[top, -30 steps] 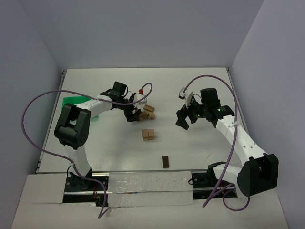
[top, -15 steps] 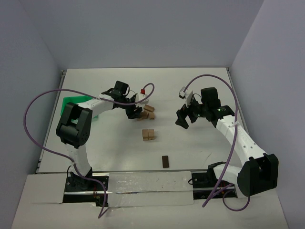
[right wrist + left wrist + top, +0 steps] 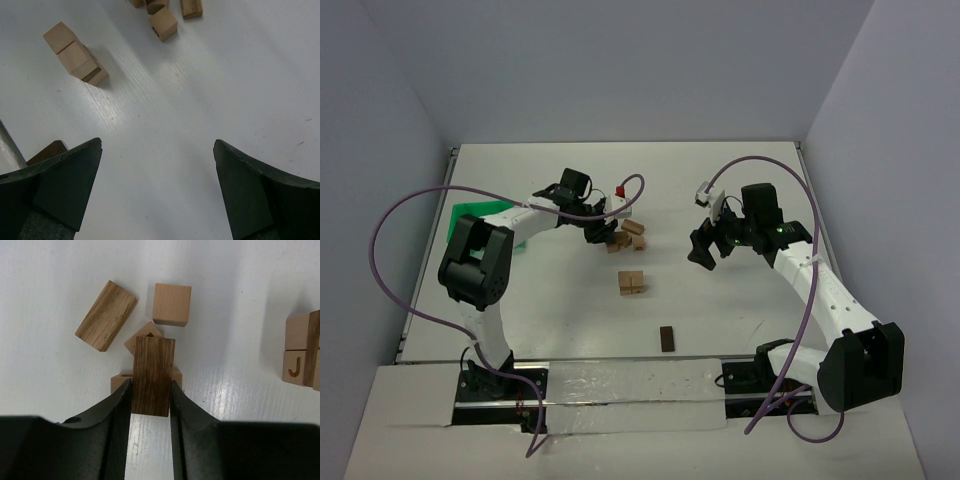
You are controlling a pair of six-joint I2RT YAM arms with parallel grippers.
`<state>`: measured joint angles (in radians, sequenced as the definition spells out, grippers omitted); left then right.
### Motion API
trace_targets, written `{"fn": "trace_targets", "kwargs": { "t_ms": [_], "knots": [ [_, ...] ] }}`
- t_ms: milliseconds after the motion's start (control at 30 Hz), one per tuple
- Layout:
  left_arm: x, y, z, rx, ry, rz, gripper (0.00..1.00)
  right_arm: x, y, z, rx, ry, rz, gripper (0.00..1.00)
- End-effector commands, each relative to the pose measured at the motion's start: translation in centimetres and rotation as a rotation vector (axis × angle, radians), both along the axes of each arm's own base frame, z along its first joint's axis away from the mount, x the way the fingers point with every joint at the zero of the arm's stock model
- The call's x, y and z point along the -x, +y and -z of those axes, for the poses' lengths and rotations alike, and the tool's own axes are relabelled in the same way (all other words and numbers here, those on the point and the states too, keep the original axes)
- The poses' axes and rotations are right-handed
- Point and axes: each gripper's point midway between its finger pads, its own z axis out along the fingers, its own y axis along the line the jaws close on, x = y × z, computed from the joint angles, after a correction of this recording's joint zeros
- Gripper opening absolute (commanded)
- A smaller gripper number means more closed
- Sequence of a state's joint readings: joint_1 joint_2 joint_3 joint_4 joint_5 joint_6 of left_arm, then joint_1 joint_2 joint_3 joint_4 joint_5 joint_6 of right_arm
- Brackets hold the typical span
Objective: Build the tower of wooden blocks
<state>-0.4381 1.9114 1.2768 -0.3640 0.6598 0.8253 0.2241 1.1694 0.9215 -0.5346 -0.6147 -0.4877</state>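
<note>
One wood block sits pinched in the left claw, clear only wrist-side.

Left claw with clamped dark block shifted right, over loose wood blocks.

The left arm stretches forward, its left gripper pinched on a dark wood block, while the right gripper hangs spread wide.
</note>
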Motion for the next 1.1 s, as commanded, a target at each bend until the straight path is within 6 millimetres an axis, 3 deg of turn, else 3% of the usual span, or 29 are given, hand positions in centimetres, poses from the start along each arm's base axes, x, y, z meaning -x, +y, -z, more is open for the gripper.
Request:
{"fn": "trace_targets", "kwargs": {
  "t_ms": [0,100,200,467,800,1067],
  "knots": [
    [-0.1,-1.1,-3.1,0.053,-0.03,0.034,0.25,-0.8,0.1,-1.2,-0.021,-0.047,0.001,1.0],
    [0.0,-1.1,-4.1,0.059,-0.012,0.001,0.09,-0.7,0.1,-1.1,-0.02,-0.048,0.001,1.0],
    [0.3,-0.9,-5.3,0.075,-0.001,-0.027,0.03,-0.7,0.1,-1.4,-0.022,-0.055,0.001,1.0],
    [1.5,-0.1,-8.6,0.108,-0.006,-0.082,0.0,-0.5,0.1,-1.8,-0.025,-0.069,-0.002,1.0],
    [5.1,0.3,-12.9,0.176,0.032,-0.092,0.0,-0.4,0.1,-1.9,-0.028,-0.062,-0.005,1.0],
    [7.1,-0.2,-12.5,0.161,0.049,-0.09,0.0,-0.6,0.2,-1.9,-0.026,-0.049,0.0,1.0]
  ]
}}
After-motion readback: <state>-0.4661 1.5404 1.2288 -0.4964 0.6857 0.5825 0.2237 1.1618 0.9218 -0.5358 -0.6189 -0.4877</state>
